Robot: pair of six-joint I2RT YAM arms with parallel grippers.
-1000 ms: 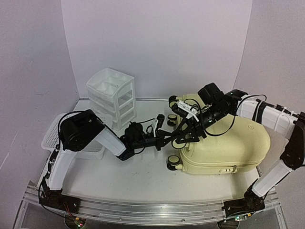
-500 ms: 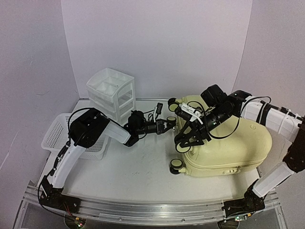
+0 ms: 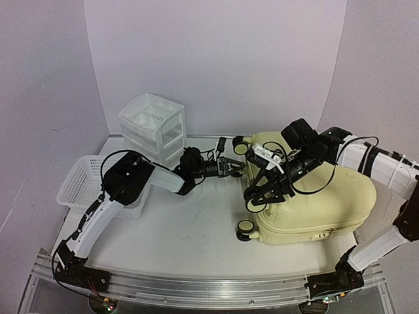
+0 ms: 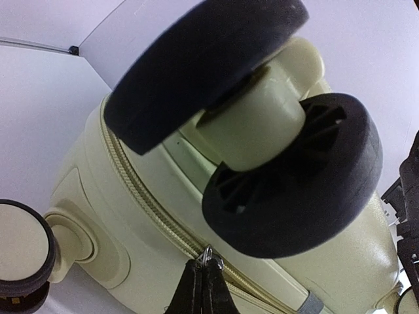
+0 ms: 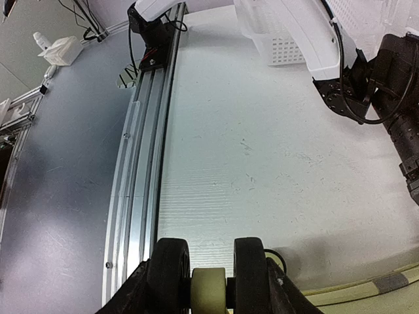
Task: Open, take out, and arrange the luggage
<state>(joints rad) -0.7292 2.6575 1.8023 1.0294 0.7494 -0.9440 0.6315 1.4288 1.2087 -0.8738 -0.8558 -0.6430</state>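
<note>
Firmly, left fingers (image 4: 194, 288) pinch luggage (image 3: 327, 196) zipper pull (image 4: 206, 256), right fingers (image 5: 134, 294) seemingly clamping wheel (image 5: 209, 281).

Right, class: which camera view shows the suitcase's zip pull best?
The left wrist view: the zip pull is close up, pinched by the left gripper. From the top it is too small to make out; the right wrist view shows a wheel, no pull.

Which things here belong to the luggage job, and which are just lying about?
Job: luggage, zipper pull pinched by left claw, wheel clamped in right claw.
Lying about: white drawer unit, white mesh basket.
</note>
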